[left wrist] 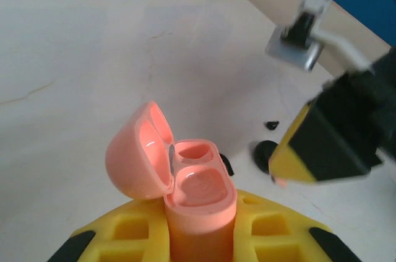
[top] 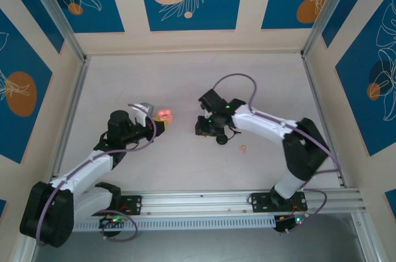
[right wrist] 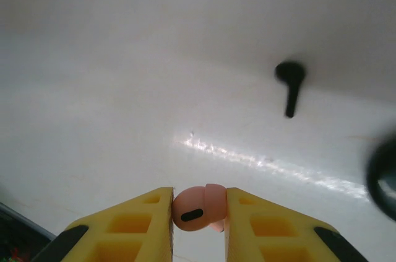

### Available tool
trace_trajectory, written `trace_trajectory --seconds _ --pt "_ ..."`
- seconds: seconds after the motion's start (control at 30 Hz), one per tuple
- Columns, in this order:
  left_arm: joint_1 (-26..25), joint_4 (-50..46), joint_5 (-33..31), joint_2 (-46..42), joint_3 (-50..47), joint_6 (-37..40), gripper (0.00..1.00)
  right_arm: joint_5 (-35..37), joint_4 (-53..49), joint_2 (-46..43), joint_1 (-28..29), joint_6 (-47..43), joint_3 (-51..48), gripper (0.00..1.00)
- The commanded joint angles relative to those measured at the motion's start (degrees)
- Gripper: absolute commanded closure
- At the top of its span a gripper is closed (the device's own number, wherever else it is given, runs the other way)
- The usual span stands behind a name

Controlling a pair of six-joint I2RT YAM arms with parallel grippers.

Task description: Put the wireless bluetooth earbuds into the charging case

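Note:
The salmon-pink charging case stands upright between the yellow fingers of my left gripper, which is shut on its body. Its lid is swung open to the left and both wells are empty. From above, the case sits at the tip of the left gripper, left of centre. My right gripper is shut on a pink earbud, held above the table. That gripper hovers a little right of the case. A second small pink earbud lies on the table beside the right arm.
A flat black disc and a small black speck lie on the white table near the right gripper. The right gripper's yellow-and-black finger hangs close to the case's right. Enclosure walls ring the table.

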Motion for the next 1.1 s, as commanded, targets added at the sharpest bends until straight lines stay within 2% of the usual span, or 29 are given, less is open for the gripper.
trace_trajectory --seconds 0.0,0.13,0.33,0.53,0.7,1.07 --pt "-3.74 15.98 3.5 2.73 -1.73 4.26 0.86 2.25 11.13 -6.84 -1.63 0.73 -5.8 0.76" --pt "-7.77 24.16 4.5 9.55 -1.35 6.81 0.86 1.9 19.52 -13.93 -3.57 -2.29 -10.68 0.76" --pt "-12.43 35.81 2.4 17.76 -0.71 8.51 0.87 1.14 26.21 -19.21 -3.92 -5.06 -13.36 0.76" --pt "-16.47 40.8 1.44 22.6 0.21 14.69 0.88 0.21 34.21 -23.79 -3.49 -5.33 -17.79 0.76" --pt "-17.58 42.64 -0.8 23.96 0.65 16.67 0.89 0.19 38.78 -26.54 -1.72 -4.81 -20.62 0.76" --pt "-19.07 57.29 -8.56 29.01 -1.94 17.0 0.89 3.48 45.13 -28.53 1.52 1.09 -24.93 0.77"
